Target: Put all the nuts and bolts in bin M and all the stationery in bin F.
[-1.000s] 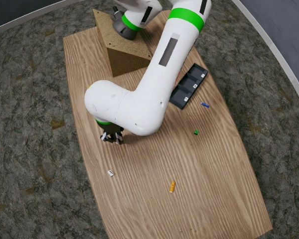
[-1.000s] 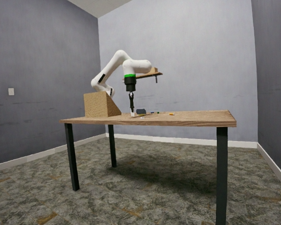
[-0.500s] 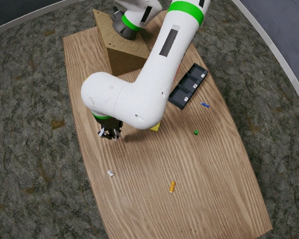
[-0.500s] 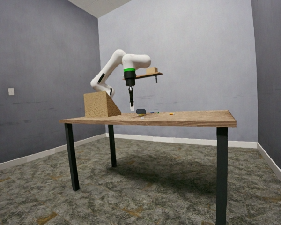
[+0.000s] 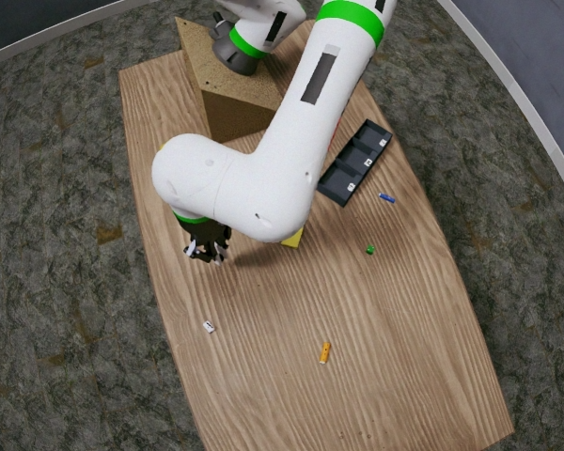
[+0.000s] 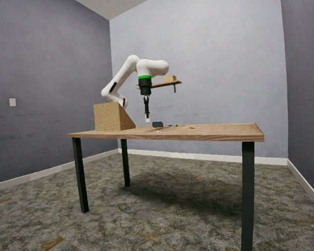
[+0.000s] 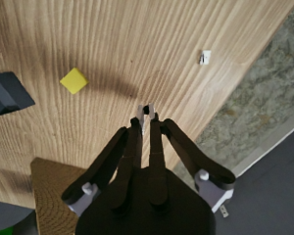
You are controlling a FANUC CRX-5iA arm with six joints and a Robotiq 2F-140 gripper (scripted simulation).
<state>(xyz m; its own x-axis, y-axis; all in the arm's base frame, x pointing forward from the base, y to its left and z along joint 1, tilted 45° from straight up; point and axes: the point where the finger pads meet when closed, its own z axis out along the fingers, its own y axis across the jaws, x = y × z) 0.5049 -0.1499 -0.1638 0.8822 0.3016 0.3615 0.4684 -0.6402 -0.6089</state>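
Observation:
My gripper (image 5: 219, 256) (image 6: 147, 119) (image 7: 147, 110) is high over the table near its long edge. Its fingertips are nearly together, with a small dark thing between them that looks like a nut. A dark tray (image 5: 339, 183) (image 6: 157, 124) (image 7: 21, 91) has three compartments with white labels on one wall; I cannot read the letters surely. The compartment floors that show look bare. A yellow square block (image 5: 292, 239) (image 6: 158, 128) (image 7: 73, 80) lies between my gripper and the tray, partly behind the arm in the top view. Other nuts, bolts or stationery may be hidden by the arm.
A blue piece (image 5: 386, 197) lies beside the tray, and a green cube (image 5: 370, 249) (image 6: 176, 125) farther along. An orange piece (image 5: 324, 352) (image 6: 191, 127) and a white marked block (image 5: 208, 326) (image 6: 158, 131) (image 7: 205, 57) lie apart. The wooden base (image 5: 241, 116) (image 6: 108, 116) (image 7: 56, 196) stands behind.

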